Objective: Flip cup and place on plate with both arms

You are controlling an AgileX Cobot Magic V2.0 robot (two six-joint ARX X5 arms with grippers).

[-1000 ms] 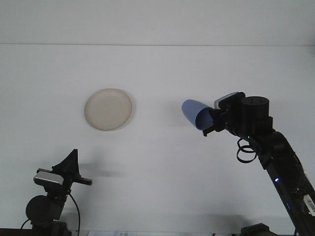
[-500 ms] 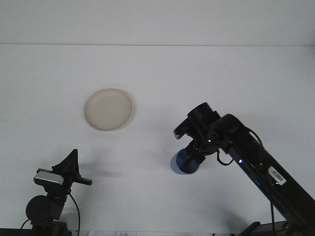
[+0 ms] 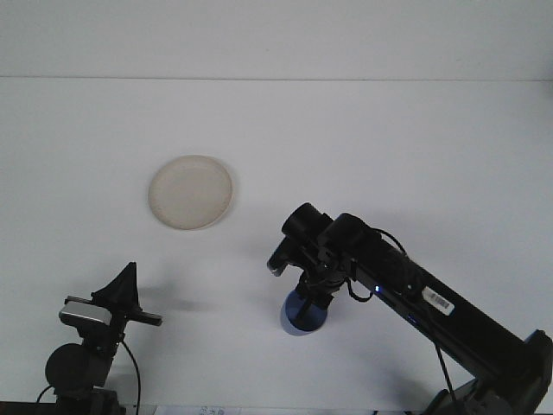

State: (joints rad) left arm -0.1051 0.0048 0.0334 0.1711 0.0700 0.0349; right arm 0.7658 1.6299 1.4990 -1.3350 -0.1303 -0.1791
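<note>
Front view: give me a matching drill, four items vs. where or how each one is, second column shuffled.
Items:
1. plate
2. cup
3. left claw
4. right claw

States:
A. reaching down onto the blue item at table centre
B. idle at lower left, holding nothing
C. bare, upper left of the table
D. blue, under the right arm's tip

Pairs: 1-C, 2-D, 3-B, 4-A

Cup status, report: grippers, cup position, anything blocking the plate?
Right gripper shut on blue cup, low near table centre. Left gripper parked near-left, holding nothing. Plate bare, far-left of cup. Path between them clear.
</note>
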